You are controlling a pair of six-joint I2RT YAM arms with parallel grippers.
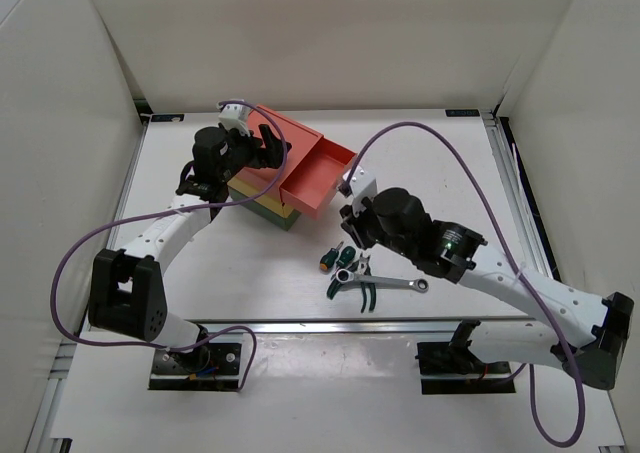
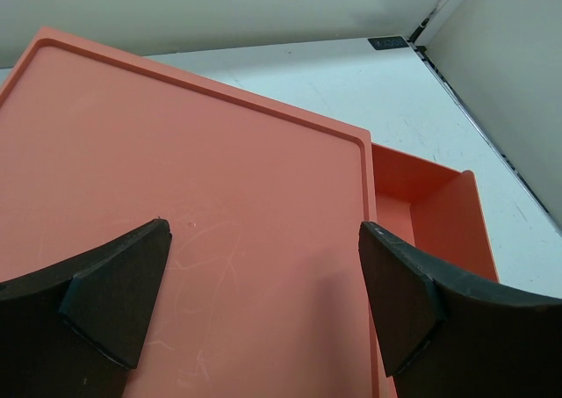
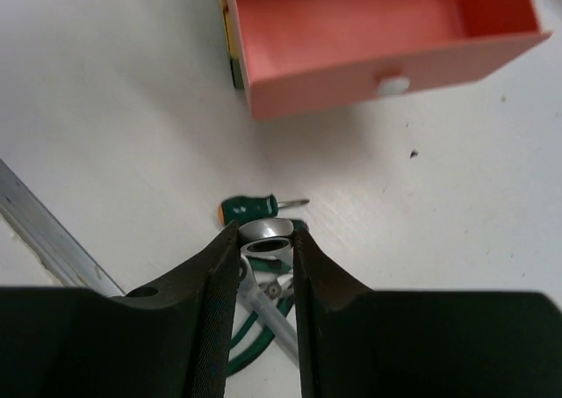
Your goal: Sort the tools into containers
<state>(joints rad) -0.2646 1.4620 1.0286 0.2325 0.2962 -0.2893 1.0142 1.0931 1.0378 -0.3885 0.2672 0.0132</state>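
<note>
The stack of containers has a salmon-red top box (image 1: 285, 133) over a yellow box (image 1: 262, 201) and a dark green box (image 1: 276, 217). The salmon drawer (image 1: 318, 178) is pulled out and empty; it also shows in the right wrist view (image 3: 378, 20). My left gripper (image 1: 262, 151) is open, just above the salmon lid (image 2: 176, 170). My right gripper (image 3: 266, 240) is shut on a small silver thing, well above the table. Green-handled pliers (image 1: 357, 293) lie under the silver ratchet wrench (image 1: 390, 283). A stubby green and orange screwdriver (image 3: 248, 209) lies just beyond it.
White walls enclose the table on three sides. A metal rail (image 1: 330, 325) runs along the near edge. The purple cables (image 1: 440, 138) of both arms loop over the table. The tools (image 1: 345, 273) lie grouped in front of the open drawer.
</note>
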